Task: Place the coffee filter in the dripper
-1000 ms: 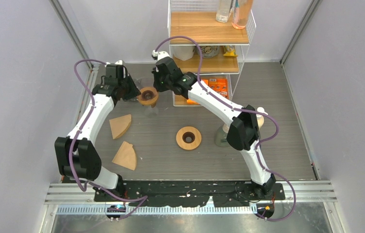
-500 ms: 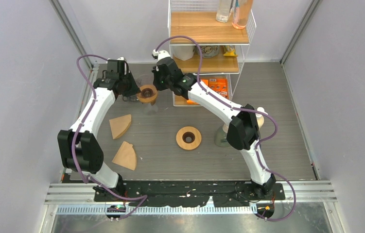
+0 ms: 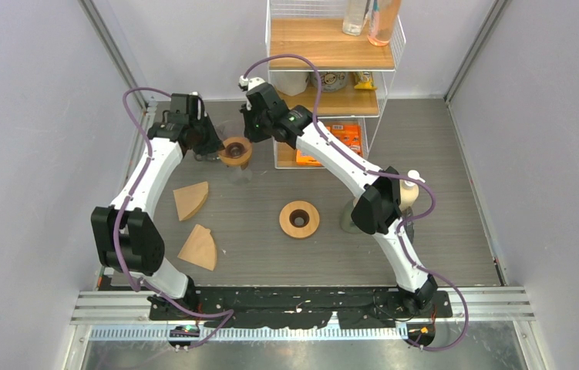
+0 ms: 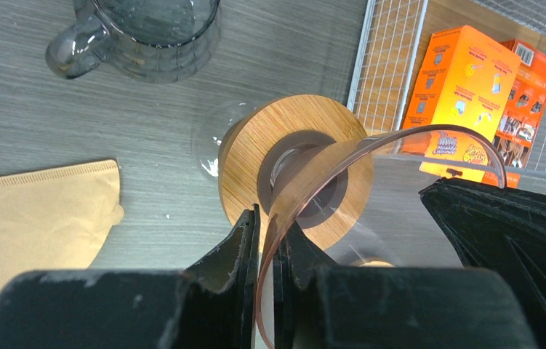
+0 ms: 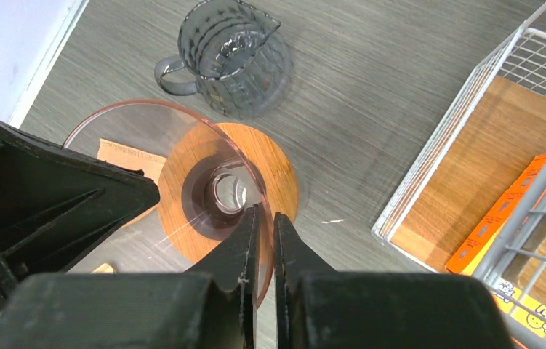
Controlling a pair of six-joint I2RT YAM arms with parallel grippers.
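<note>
top external view showed both arms reaching to the far left part of the table (image 3: 270, 254), meeting at one dripper (image 3: 235, 151).

1. left gripper (image 3: 213, 146): in the left wrist view its fingers (image 4: 244, 240) were clenched on the thin clear rim of the dripper (image 4: 255, 145), with the glass edge pinched between the pads.
2. right gripper (image 3: 254, 131): in the right wrist view it (image 5: 264, 214) was likewise clamped on the opposite rim of the dripper (image 5: 277, 174), above the wooden collar.
3. coffee filters: two lay flat on the table, the far filter (image 3: 191, 200) and the near filter (image 3: 199, 247), both well apart from the dripper and outside it. the far filter (image 4: 44, 211) had its ribbed edge turned toward the dripper.

clearances: a grey glass pitcher (image 4: 146, 36) stood near the dripper on one side; the wire shelf (image 4: 386, 65) with its orange boxes (image 4: 459, 94) stood near on the other. the shelf's lower corner (image 5: 382, 229) sat close to the wooden collar. a second dripper (image 3: 299, 219) rested mid-table, with bare surface between it and the filters.
</note>
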